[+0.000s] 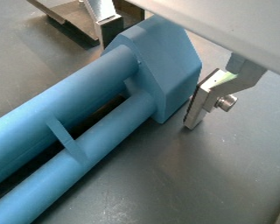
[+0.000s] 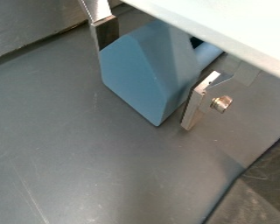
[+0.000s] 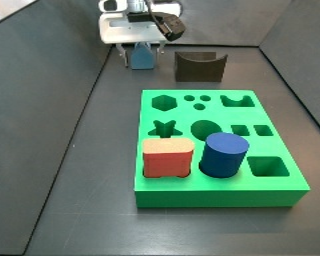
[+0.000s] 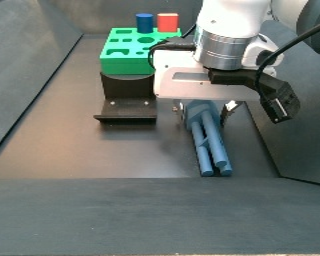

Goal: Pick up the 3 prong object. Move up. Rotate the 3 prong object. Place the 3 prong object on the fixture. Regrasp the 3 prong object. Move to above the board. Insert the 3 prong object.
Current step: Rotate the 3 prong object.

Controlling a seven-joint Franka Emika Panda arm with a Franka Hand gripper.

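The light steel-blue 3 prong object [image 1: 84, 114] lies flat on the dark floor, its long lobes running away from its blocky head [image 2: 143, 74]. My gripper [image 1: 152, 66] is low over that head, with one silver finger on each side, open around it. In both side views the gripper [image 4: 207, 105] stands at the end of the piece [image 4: 211, 140] nearest the fixture [image 4: 125, 106]. The dark brown fixture [image 3: 198, 67] sits beside the gripper [image 3: 140, 45], between it and the green board [image 3: 210, 195].
A red block [image 3: 166, 158] and a dark blue cylinder [image 3: 223, 155] stand in holes at one end of the board. Grey walls enclose the floor on both sides. The board [image 4: 123, 45] lies beyond the fixture.
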